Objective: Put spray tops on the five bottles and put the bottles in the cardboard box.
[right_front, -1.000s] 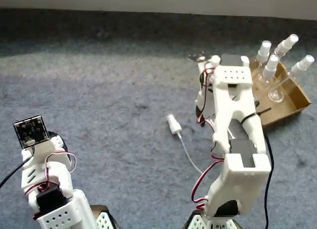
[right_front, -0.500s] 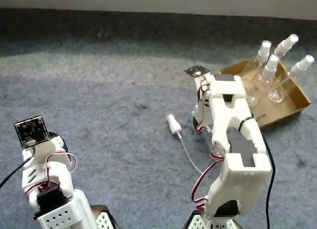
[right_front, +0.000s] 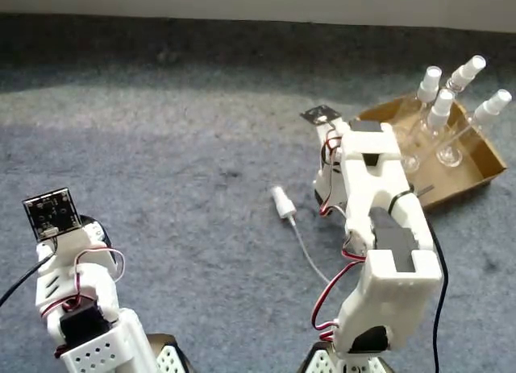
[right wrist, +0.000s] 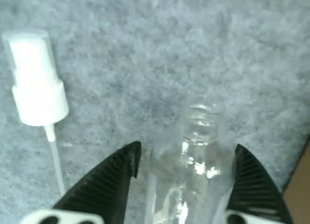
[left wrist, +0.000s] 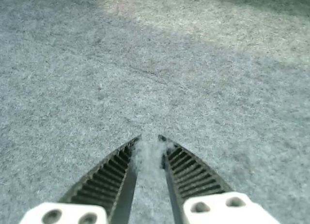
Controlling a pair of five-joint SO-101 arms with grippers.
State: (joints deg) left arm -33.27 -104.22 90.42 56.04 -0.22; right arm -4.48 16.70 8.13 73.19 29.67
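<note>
A clear bottle (right wrist: 198, 156) with no top lies on the grey carpet, its open neck pointing away from the wrist. My right gripper (right wrist: 186, 154) is open, one finger on each side of the bottle with small gaps. A loose white spray top (right wrist: 36, 79) with a thin tube lies beside it, also on the carpet (right_front: 282, 202). Several bottles (right_front: 442, 107) with spray tops stand in the cardboard box (right_front: 472, 178). My right arm (right_front: 379, 204) is down between the loose top and the box. My left gripper (left wrist: 150, 138) is shut over bare carpet, holding nothing.
The left arm (right_front: 76, 284) sits at the near left corner, far from the bottles. The spray top's tube (right_front: 310, 256) trails toward the right arm's base. A corner of the box (right wrist: 304, 185) lies close to the right gripper.
The right arm came down to the carpet at the loose bottle, and its gripper opened wider. The left arm has not moved.
</note>
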